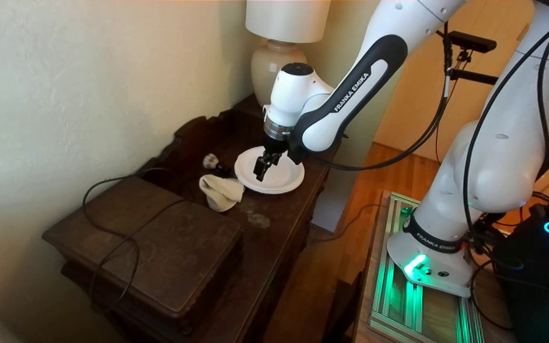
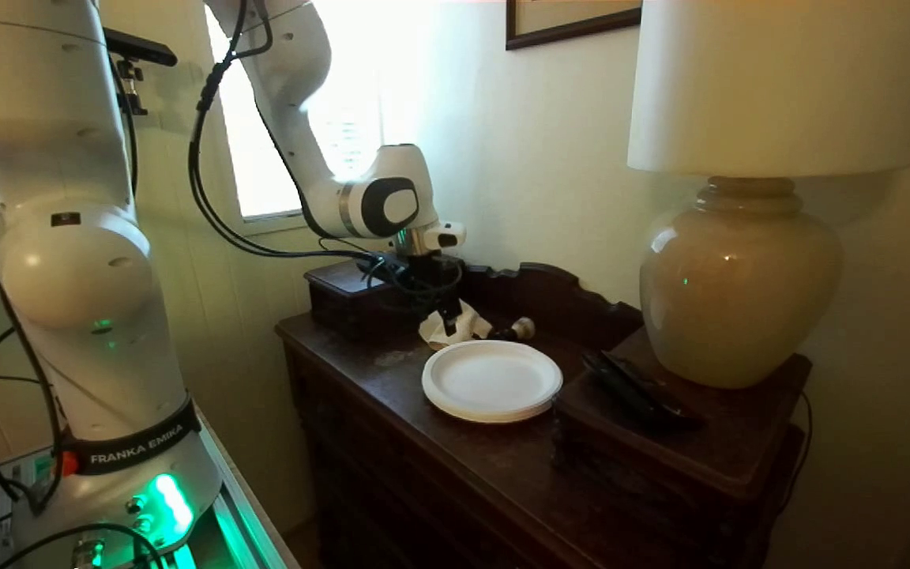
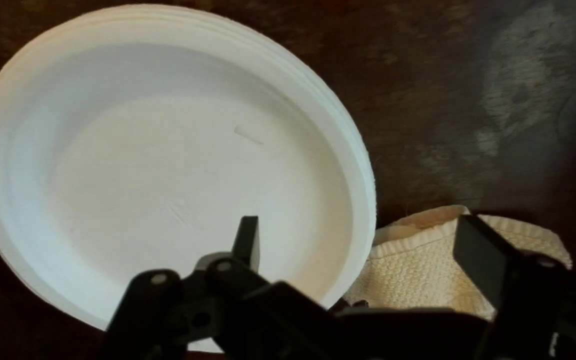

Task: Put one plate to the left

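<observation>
on the dark wooden table (image 2: 506,450), top white round shallow plate (image 2: 492,376) lies below the black two-finger hand (image 3: 355,220), jaws spread, rim nearest the cream woven cloth (image 3: 418,265) crossing between them in wrist view, so descent likely straddles it.
</observation>
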Controlling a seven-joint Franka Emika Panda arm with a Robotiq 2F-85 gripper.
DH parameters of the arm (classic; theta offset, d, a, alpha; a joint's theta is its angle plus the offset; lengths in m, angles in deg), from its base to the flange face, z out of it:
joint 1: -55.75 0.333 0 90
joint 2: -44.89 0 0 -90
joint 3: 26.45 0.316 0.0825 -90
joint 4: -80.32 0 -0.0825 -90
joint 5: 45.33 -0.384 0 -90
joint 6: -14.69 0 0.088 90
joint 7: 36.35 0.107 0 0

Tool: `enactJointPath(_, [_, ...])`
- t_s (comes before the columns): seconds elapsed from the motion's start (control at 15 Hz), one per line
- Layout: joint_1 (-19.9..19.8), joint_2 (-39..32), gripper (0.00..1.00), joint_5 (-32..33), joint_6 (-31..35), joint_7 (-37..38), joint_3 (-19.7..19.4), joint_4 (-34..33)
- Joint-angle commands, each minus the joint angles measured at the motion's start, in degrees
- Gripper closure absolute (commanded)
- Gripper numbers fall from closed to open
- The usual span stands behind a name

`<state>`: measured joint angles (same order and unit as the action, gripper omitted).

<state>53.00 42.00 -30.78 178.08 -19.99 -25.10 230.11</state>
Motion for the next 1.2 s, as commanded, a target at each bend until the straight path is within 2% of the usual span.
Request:
enactJointPath(0.0, [1.19,-4.32,0.09,1.30,4.27,-1.38,-2.52,-0.69])
enactJointPath(0.07, [1.59,-5.20,0.18,1.69,5.09,-1.38,-3.27,-0.84])
enactJointPath(0.27, [2.79,-7.38,0.23,0.22,7.81,-3.37,-4.53,-0.81])
enactJointPath(0.33, [2.96,-8.01,0.19,-0.98,8.85,-4.47,-4.36,-0.74])
enactJointPath(0.53, [3.59,-9.49,0.26,-2.06,11.28,-6.78,-4.46,-0.73])
enactJointPath(0.6, [3.72,-9.96,0.32,-2.35,11.91,-7.53,-4.43,-0.81])
enactJointPath(0.67, [3.75,-10.41,0.29,-2.67,12.17,-8.36,-4.33,-0.98])
enactJointPath(1.13, [3.31,-12.13,0.43,-4.68,12.76,-12.43,-3.50,-1.62])
